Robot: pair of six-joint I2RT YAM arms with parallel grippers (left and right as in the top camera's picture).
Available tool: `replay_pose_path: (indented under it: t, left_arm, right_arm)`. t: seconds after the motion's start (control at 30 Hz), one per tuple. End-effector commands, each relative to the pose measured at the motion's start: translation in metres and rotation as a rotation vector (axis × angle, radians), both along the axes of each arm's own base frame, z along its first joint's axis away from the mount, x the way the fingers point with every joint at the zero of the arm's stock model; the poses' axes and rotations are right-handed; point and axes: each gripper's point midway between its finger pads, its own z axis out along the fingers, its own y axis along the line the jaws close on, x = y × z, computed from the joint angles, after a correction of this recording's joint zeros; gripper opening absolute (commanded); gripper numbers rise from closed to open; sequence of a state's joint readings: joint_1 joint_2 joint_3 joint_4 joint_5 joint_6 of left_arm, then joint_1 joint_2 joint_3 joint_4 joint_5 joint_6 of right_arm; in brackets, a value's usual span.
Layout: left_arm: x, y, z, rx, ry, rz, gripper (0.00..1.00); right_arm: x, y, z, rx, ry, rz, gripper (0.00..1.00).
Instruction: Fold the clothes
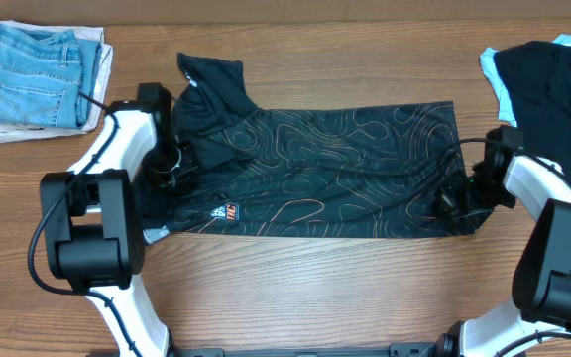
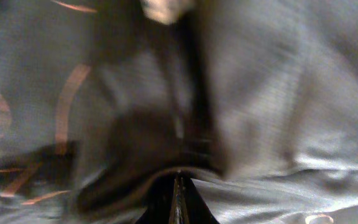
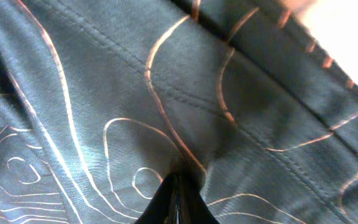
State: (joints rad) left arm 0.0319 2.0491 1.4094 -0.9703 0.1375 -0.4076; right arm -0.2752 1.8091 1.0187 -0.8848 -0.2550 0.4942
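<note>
The black shirt is lying spread flat across the middle of the table, one sleeve pointing to the far left. The left gripper is sitting at the shirt's left end, its fingers clenched together and pinching a bunched fold of the fabric. The right gripper is pressing at the near right corner, its fingers likewise clenched on the cloth. Folded jeans are resting at the far left, and another dark garment is lying at the far right.
</note>
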Motion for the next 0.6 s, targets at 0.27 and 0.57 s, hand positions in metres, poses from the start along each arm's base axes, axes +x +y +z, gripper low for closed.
replay_pose_path:
  t: [0.27,0.57]
  left_arm:
    - [0.011,0.036,-0.002,0.058,-0.037,0.052,0.05]
    - [0.005,0.086,-0.003,0.097,-0.028,0.172,0.04]
  right_arm:
    - [-0.036,-0.024,-0.008,-0.074,0.136,-0.062,0.04]
    - [-0.041,-0.025,-0.008,-0.083,0.16,-0.077,0.04]
